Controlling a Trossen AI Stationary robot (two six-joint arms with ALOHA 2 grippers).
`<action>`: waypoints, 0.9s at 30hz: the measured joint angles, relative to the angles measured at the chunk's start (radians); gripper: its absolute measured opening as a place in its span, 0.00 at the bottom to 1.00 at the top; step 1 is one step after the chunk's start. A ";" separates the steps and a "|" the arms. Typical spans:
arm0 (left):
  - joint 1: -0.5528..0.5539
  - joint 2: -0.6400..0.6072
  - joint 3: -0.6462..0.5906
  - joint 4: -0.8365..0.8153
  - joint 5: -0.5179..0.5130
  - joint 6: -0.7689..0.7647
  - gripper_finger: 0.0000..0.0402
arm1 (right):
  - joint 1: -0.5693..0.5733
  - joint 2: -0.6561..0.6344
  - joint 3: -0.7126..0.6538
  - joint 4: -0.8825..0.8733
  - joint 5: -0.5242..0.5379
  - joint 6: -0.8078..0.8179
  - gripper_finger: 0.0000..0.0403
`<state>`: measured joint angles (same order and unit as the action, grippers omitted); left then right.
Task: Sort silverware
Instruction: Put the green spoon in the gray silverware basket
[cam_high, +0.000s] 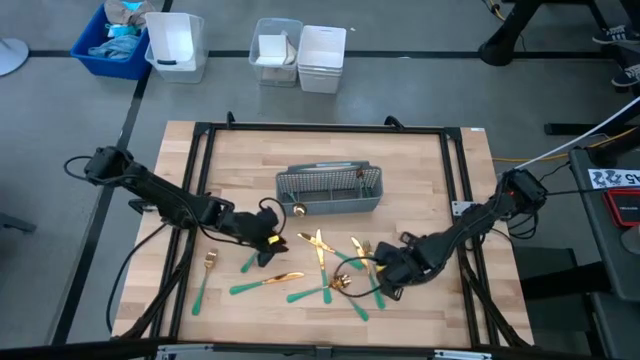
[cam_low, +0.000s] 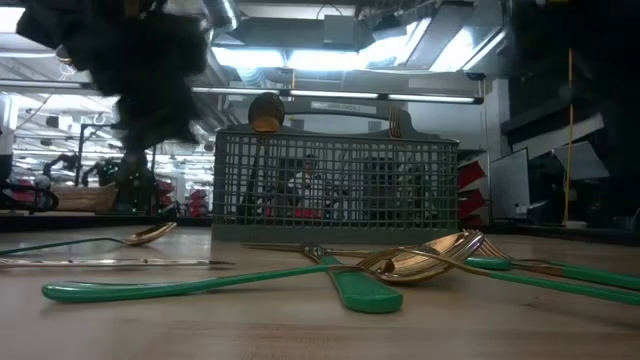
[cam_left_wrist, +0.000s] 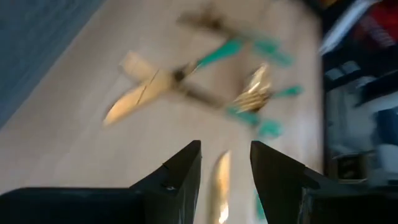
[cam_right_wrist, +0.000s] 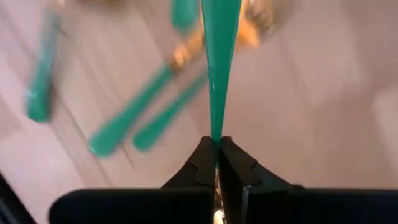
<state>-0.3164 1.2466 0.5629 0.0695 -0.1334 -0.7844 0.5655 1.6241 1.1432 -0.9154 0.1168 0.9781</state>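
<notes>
Several pieces of silverware (cam_high: 318, 268) with gold heads and teal handles lie flat and scattered on the wooden table, near of the grey mesh caddy (cam_high: 330, 190). A gold spoon head (cam_low: 265, 110) and a fork head (cam_low: 396, 122) stick up out of the caddy. My left gripper (cam_left_wrist: 225, 158) is open and hovers low over the left part of the scatter (cam_high: 265, 243), a gold knife blade (cam_left_wrist: 219, 183) showing on the table beyond its fingers. My right gripper (cam_right_wrist: 217, 146), at the right of the scatter (cam_high: 388, 270), is shut on one teal-handled piece (cam_right_wrist: 219, 68). My right gripper pinches the teal-handled piece between its two fingertips at the thin end of the handle (cam_right_wrist: 216, 127), next to the gold head (cam_right_wrist: 216, 215), which shows between the fingers farther back. The fingers lie along the piece. The handle points straight out ahead of them, widening toward its free end.
A lone fork (cam_high: 207, 272) lies near the table's left edge. Bins and white containers (cam_high: 300, 55) stand on the floor beyond the far edge. A black frame (cam_high: 205, 150) borders the tabletop. Bare wood shows at the far left and far right of the caddy.
</notes>
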 joint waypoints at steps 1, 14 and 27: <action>0.000 0.000 0.000 0.042 0.000 0.031 0.32 | -0.012 0.000 0.021 -0.003 0.029 -0.046 0.02; 0.019 0.010 0.000 0.322 -0.085 0.158 0.33 | -0.144 0.000 0.180 0.221 0.357 -0.532 0.02; -0.020 0.011 0.000 0.362 -0.320 0.435 0.33 | -0.221 0.000 0.180 0.695 0.520 -0.796 0.03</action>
<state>-0.3362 1.2575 0.5629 0.4317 -0.4535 -0.3489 0.3441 1.6241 1.3228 -0.2202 0.6365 0.1818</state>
